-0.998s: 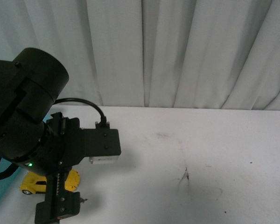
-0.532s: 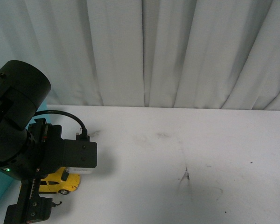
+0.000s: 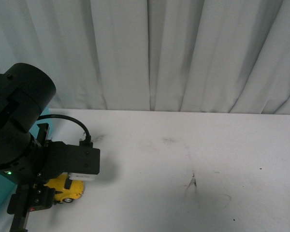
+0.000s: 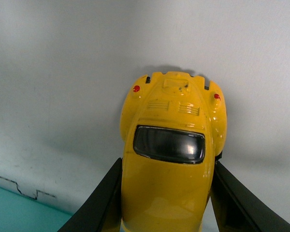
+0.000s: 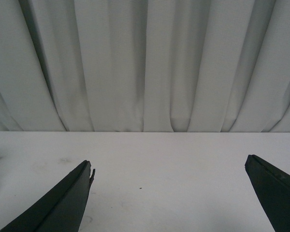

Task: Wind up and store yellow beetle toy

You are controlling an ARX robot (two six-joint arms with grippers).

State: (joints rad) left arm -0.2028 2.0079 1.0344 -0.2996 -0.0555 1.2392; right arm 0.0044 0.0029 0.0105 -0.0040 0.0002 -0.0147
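The yellow beetle toy (image 4: pixel 170 159) sits between the two fingers of the left claw (image 4: pixel 167 164). One black finger (image 4: pixel 104 203) lies against each flank, so the claw is clenched on the toy. The toy's rounded end with the dark window (image 4: pixel 169 144) and two red lamps points away from the claw's wrist, out past the fingertips.

The left wrist view alone shows this contact. It also shows a shadow on the white worktop (image 4: pixel 63 72) just beyond the toy, and a teal strip (image 4: pixel 19 215) to one side of the claw. Whether the wheels touch the worktop cannot be told there.

The front view gives only a slice of the toy's side and one wheel, low under the bulky black left arm (image 3: pixel 24 130), with the fingers hidden behind the arm's housing.

The right claw (image 5: pixel 169 162) appears only in its own wrist view. It is released, its two fingers spread wide with nothing between them, and it faces bare worktop and a pale pleated curtain (image 5: pixel 145 63).

Counted: one toy, two claws, two fingers each.
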